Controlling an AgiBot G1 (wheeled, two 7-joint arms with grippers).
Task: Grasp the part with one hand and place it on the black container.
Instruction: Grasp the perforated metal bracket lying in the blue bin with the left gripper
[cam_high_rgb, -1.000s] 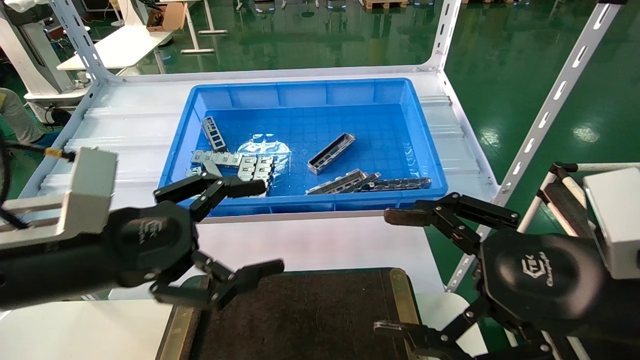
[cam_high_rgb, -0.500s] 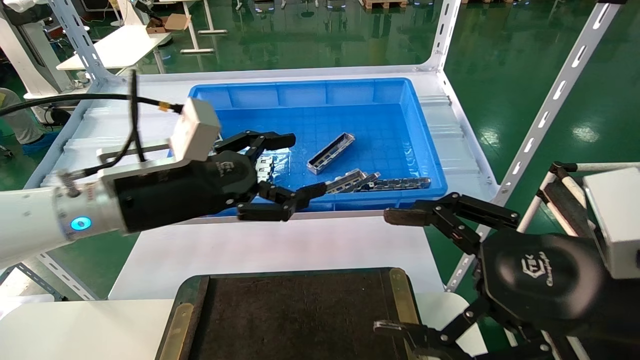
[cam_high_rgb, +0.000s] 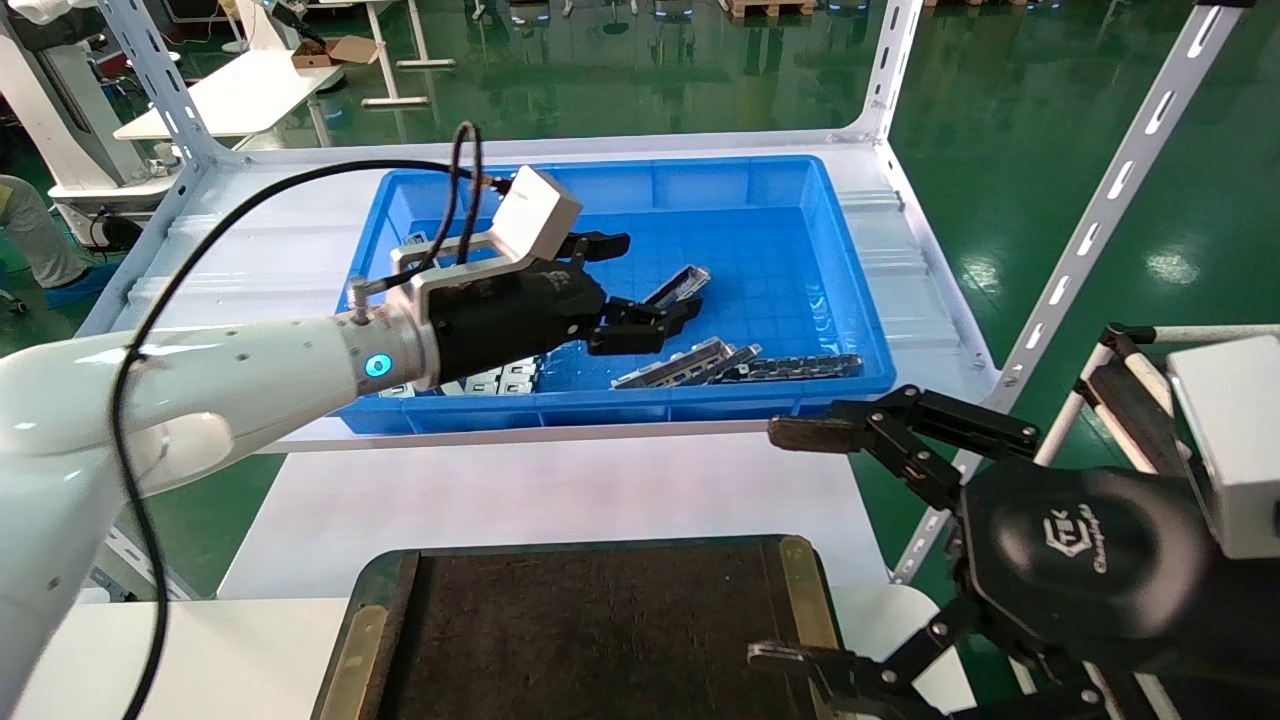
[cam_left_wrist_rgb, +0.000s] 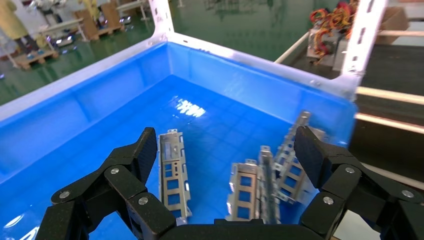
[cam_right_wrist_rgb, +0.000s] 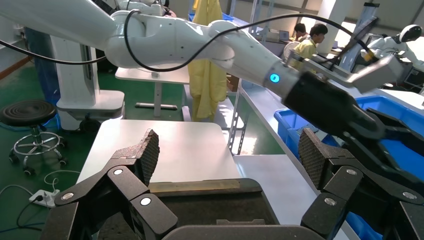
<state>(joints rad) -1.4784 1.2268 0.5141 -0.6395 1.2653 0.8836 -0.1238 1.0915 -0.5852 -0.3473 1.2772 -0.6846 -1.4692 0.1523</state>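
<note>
Part first: that slim silver-grey rail lies tilted on the floor of the blue crate, partly hidden in the head view behind the left gripper, and in the left wrist view it sits flat on the blue grid just inside one finger. Nothing is in the grip; the jaws are spread wide and empty above it. More stamped rails crowd the crate's near wall, with a darker slotted rail beside them and flat pale plates peeking out under the arm. The crate rests on a white metal shelf framed by slotted uprights, over a glossy green workshop floor; people in yellow coats show far off in the right wrist view. Nearer the robot, the black container lies on a white table, bare on what shows of its dark surface. The right gripper hangs at the container's right edge, fingers splayed. Against a second ago, the left gripper has swung down from over the container's far-left corner and reached into the crate, while the right has not budged.
</note>
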